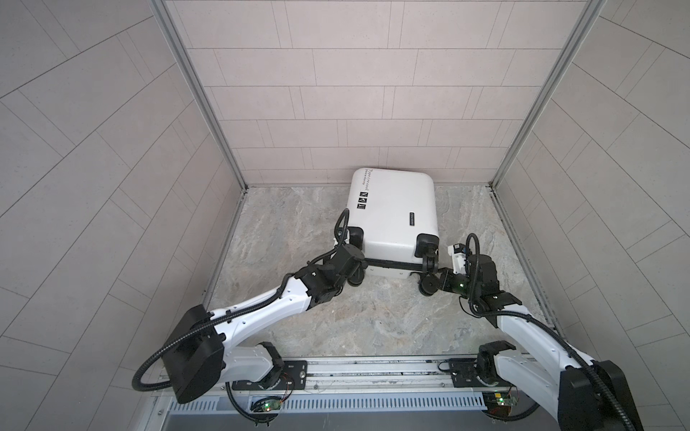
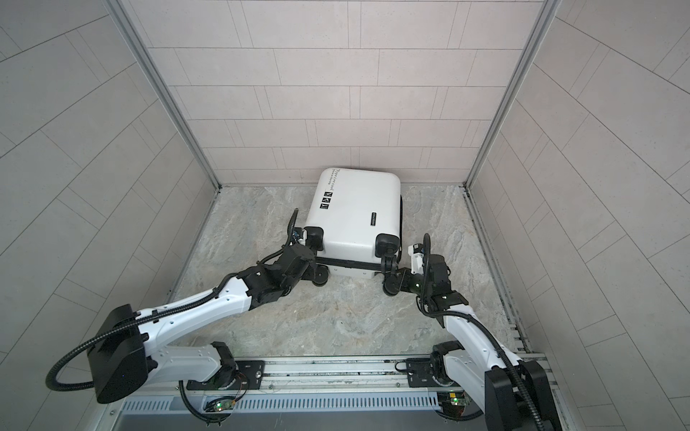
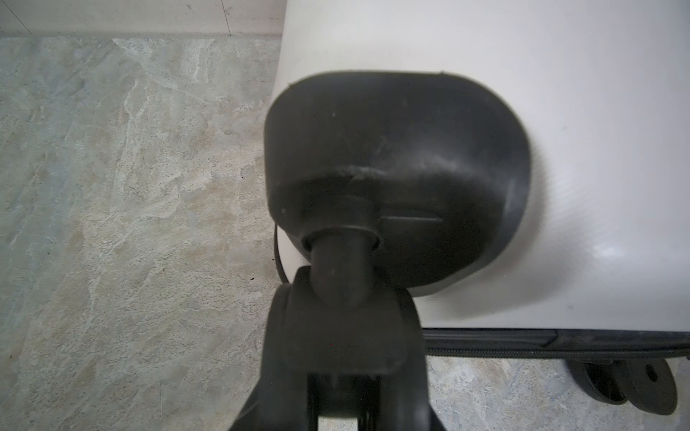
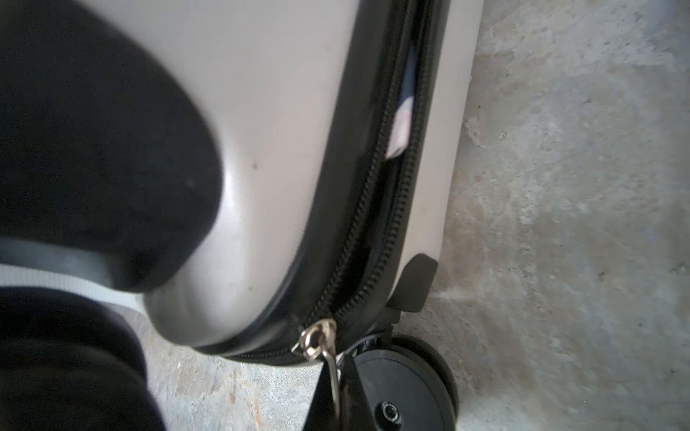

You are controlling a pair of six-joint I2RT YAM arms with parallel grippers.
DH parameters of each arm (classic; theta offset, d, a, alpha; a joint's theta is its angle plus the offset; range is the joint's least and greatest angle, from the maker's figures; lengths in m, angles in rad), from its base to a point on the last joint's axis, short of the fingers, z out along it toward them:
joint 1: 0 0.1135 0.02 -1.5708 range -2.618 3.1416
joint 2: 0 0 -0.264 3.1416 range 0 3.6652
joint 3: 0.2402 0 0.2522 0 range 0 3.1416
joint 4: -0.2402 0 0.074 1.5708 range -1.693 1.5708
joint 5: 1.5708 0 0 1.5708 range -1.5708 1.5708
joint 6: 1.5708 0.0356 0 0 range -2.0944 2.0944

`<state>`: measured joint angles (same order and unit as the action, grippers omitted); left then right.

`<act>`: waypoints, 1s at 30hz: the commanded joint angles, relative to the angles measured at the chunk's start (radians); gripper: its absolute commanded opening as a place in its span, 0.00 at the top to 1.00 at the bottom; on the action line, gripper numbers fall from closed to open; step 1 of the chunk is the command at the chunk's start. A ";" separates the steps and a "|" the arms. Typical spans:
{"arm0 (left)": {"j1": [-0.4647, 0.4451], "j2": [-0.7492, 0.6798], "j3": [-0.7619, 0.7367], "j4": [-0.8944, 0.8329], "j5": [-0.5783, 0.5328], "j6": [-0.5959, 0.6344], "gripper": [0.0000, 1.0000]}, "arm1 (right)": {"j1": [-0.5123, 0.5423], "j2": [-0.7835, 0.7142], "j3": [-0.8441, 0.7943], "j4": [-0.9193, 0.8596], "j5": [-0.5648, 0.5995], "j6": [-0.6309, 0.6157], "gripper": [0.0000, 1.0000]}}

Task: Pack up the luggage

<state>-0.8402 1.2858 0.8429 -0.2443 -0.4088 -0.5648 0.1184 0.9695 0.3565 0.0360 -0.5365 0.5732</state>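
Suitcase point(image 1: 392, 209) lay flat, lid down, top end by the back wall point(image 1: 336, 112), wheeled end away from it. Left claw point(image 3: 345, 358) clamped a corner wheel point(image 3: 336, 321) (bracing, I'd guess). Right claw point(image 4: 338, 392) pinched shut on the zipper pull point(image 4: 317, 337). Zipper point(image 4: 377, 231) toward the wall gaped. Best move was a steady drag straight along it, no twisting.

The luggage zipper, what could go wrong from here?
1. Something white pokes out of the unzipped gap ahead of the slider, so the teeth could snag on it.
2. The right jaws pinch only the thin zipper pull at the corner; it may slip out on the curve.
3. The left jaws hold the luggage by a swivelling wheel, so the case could pivot or slide.
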 commanded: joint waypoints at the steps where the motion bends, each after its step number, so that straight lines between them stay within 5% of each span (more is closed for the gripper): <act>1: 0.058 0.043 -0.053 -0.124 -0.059 -0.014 1.00 | -0.048 0.025 0.044 -0.052 0.167 -0.023 1.00; 7: 0.075 0.035 -0.066 -0.120 -0.050 -0.015 1.00 | -0.079 0.083 0.107 -0.168 0.213 -0.073 1.00; 30: 0.099 0.009 -0.088 -0.132 -0.030 -0.010 1.00 | -0.148 0.247 0.305 -0.148 0.146 -0.088 1.00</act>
<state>-0.7990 1.2686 0.8120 -0.1955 -0.3382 -0.5526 0.0116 1.1973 0.6220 -0.1379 -0.5159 0.4744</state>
